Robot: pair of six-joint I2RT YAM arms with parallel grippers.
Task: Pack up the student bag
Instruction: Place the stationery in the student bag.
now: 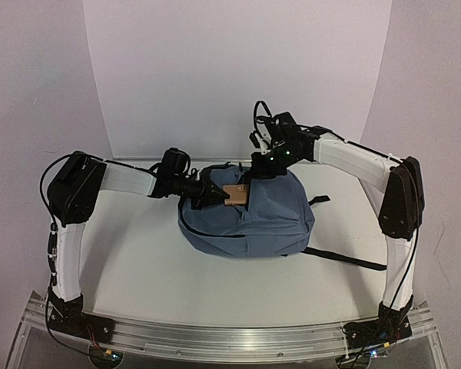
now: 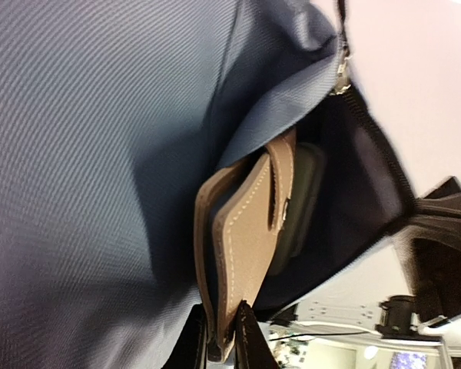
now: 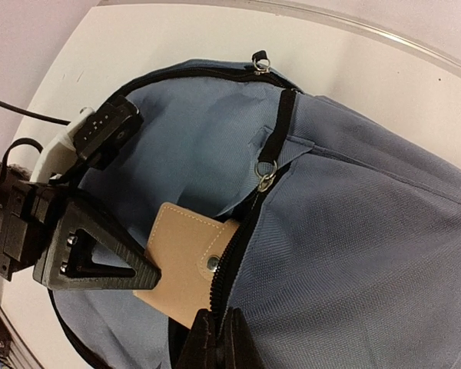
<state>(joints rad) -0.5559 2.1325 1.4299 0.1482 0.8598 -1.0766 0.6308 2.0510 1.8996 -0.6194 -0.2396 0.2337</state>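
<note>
The slate-blue student bag (image 1: 253, 223) lies in the middle of the table with its zipper open along the top. A tan leather wallet (image 1: 234, 194) with a snap sticks halfway into that opening. My left gripper (image 1: 215, 196) comes in from the left and is shut on the wallet's outer edge (image 2: 242, 246), a finger on each side. My right gripper (image 3: 219, 342) reaches down from the back right and is shut on the bag's zipper edge (image 3: 238, 254), holding the opening apart. The bag's inside is dark; something dark and flat (image 2: 303, 200) lies behind the wallet.
A black strap (image 1: 346, 259) trails from the bag across the white table (image 1: 138, 269) toward the right arm's base. A metal zipper pull (image 3: 265, 181) hangs at the opening's far end. An aluminium rail (image 1: 230, 334) runs along the near edge.
</note>
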